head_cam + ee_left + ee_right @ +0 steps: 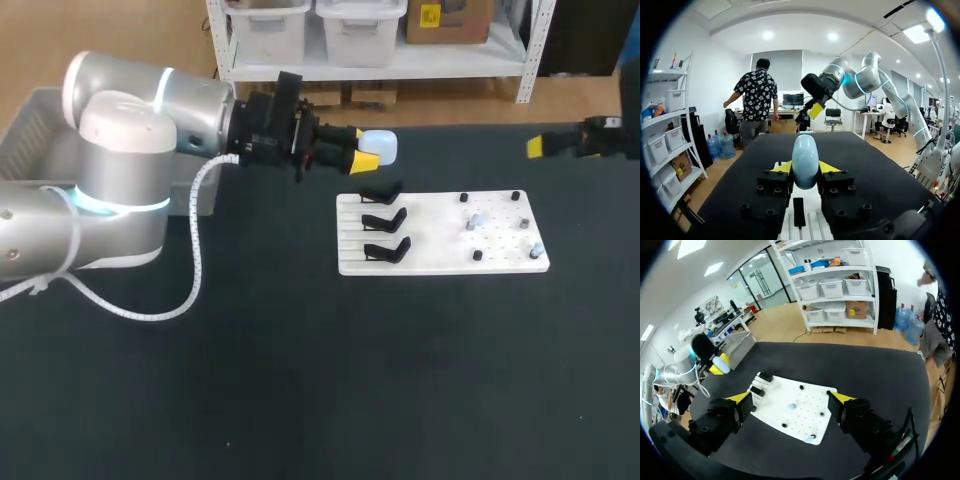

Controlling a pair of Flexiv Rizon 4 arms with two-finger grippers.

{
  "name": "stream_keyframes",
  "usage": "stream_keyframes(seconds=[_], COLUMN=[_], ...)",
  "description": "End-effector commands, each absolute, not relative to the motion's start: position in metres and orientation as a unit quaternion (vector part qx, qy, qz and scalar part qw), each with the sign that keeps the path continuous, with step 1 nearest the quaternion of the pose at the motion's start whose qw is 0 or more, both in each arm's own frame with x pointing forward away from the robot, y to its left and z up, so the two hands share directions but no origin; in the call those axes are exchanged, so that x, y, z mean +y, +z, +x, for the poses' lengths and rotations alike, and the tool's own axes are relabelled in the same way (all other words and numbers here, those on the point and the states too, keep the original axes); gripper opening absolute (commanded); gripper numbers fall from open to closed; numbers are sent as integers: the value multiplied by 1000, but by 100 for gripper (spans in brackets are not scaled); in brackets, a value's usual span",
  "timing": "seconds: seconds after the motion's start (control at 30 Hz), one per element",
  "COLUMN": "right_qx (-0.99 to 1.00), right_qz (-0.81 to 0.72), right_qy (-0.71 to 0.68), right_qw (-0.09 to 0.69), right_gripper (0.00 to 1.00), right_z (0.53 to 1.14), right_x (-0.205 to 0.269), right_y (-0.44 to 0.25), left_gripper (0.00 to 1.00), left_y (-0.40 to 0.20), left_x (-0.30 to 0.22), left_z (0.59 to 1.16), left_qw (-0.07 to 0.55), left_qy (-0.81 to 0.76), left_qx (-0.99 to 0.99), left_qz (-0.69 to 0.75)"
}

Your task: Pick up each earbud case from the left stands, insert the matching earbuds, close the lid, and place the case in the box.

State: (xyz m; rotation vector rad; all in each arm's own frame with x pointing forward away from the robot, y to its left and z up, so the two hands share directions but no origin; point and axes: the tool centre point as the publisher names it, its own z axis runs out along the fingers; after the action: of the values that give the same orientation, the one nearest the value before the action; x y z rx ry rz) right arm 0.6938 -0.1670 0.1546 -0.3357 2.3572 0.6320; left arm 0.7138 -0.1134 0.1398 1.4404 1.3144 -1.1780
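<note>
My left gripper (366,148) is shut on a pale blue earbud case (380,146), held in the air just behind the white board (430,245). In the left wrist view the case (805,160) stands upright between the yellow fingertips (784,166), lid closed. Three black stands (385,220) line the board's left side, all bare. Small pale earbuds (476,220) lie among black pegs on the board's right part. My right gripper (790,397) is open and holds nothing, hovering off the board's right side at the table's far right (545,146).
A grey box (30,120) sits at the far left behind my left arm, also seen as the grey box (740,345) in the right wrist view. The dark table top stretches wide in front of the board.
</note>
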Motion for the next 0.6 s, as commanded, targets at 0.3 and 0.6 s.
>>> stream_keyframes(seconds=[0.3, 0.6], right_qx=[892, 893], right_qz=[-187, -210], right_qy=[252, 248], right_qw=[325, 311], right_gripper=[100, 100], right_z=[652, 643], right_x=[-99, -67], right_y=[177, 182], left_gripper=[0, 0], left_y=[139, 135], left_x=[-112, -117], left_z=[716, 716], left_qw=[410, 404], left_qy=[-476, -480], left_qx=[517, 516], left_qz=[582, 583])
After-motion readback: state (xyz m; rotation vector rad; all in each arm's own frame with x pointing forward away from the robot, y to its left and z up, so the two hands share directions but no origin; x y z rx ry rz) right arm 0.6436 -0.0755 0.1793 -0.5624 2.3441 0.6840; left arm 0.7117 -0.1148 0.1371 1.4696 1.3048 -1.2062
